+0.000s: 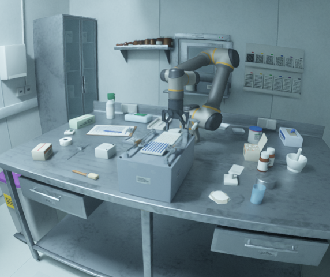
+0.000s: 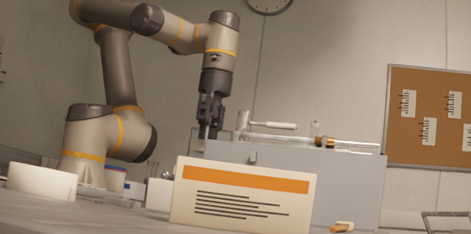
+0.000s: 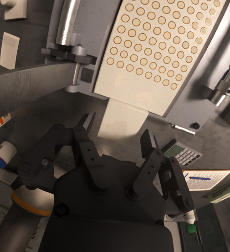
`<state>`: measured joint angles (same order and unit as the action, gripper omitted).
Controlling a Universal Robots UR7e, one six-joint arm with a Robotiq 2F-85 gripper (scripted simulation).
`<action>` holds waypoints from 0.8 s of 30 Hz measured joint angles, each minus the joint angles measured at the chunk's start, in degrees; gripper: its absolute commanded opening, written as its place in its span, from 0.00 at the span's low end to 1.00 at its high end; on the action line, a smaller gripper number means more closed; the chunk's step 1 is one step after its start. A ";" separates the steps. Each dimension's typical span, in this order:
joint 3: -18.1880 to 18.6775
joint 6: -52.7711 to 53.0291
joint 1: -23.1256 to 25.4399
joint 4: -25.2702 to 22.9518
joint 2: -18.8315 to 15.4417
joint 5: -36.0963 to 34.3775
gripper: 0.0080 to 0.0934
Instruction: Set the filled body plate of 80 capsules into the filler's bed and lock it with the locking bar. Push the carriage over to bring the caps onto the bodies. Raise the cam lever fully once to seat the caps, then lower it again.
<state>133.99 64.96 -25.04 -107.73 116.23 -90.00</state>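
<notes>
The filler's [image 1: 156, 167] top is hidden from the second side camera by a labelled card. The cream body plate [image 3: 158, 47] [image 1: 167, 137] lies flat in the bed at the rear of the grey filler, its holes filled with capsule bodies. Its handle tab [image 3: 124, 118] sticks out toward the arm's base. In front of it sits the carriage with blue caps [image 1: 155, 147]. A rail with an orange collar [image 2: 324, 141] runs along the filler's side. The white-handled cam lever [image 2: 273, 124] lies low. My gripper [image 3: 119, 131] [image 1: 174, 120] hangs just above the tab, open and empty.
A white box [image 1: 105, 150] stands left of the filler. A clipboard [image 1: 111, 130] and calculator [image 3: 182, 152] lie behind it. Bottles [image 1: 266, 161], a carton, a mortar [image 1: 296, 162] and a blue cup [image 1: 257, 193] stand on the right of the table.
</notes>
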 measured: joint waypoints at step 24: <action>-6.03 0.00 0.00 7.99 1.97 0.00 0.82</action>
<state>127.96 64.96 -25.04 -99.74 118.20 -90.00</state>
